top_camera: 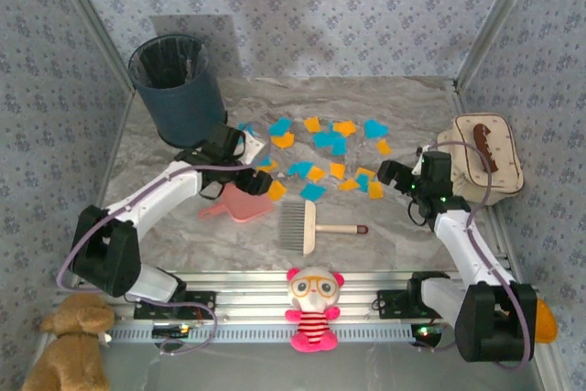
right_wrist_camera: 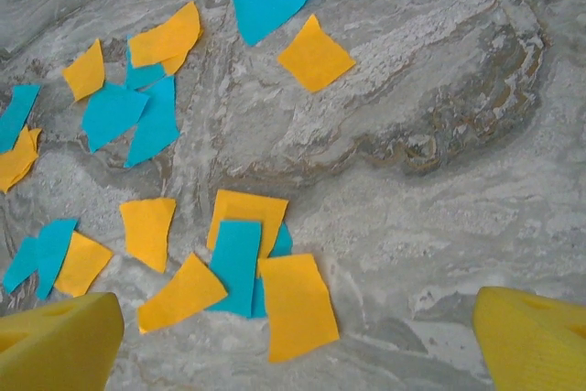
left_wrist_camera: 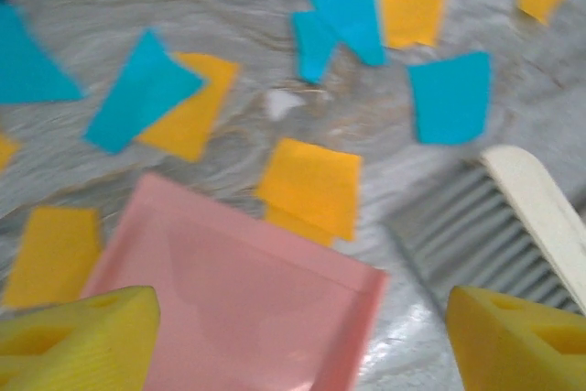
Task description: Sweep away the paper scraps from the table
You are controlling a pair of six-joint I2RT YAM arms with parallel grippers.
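Note:
Orange and cyan paper scraps (top_camera: 325, 139) lie scattered across the middle and back of the marble table (top_camera: 403, 107). My left gripper (top_camera: 240, 180) hangs over the pink dustpan (top_camera: 245, 204). In the left wrist view its yellow fingers (left_wrist_camera: 78, 336) stand wide apart with the dustpan (left_wrist_camera: 238, 290) between them; the right finger is clear of the pan's edge. An orange scrap (left_wrist_camera: 311, 185) touches the pan's front lip. My right gripper (top_camera: 389, 174) is open above a small pile of scraps (right_wrist_camera: 240, 258), with nothing between its fingers (right_wrist_camera: 536, 336).
A grey-bristled hand brush (top_camera: 302, 227) with a cream handle lies just right of the dustpan, its head (left_wrist_camera: 540, 208) near my left gripper. A dark bin (top_camera: 177, 87) stands back left. A beige pouch (top_camera: 483, 155) sits at the right edge. Plush toys sit by the front rail.

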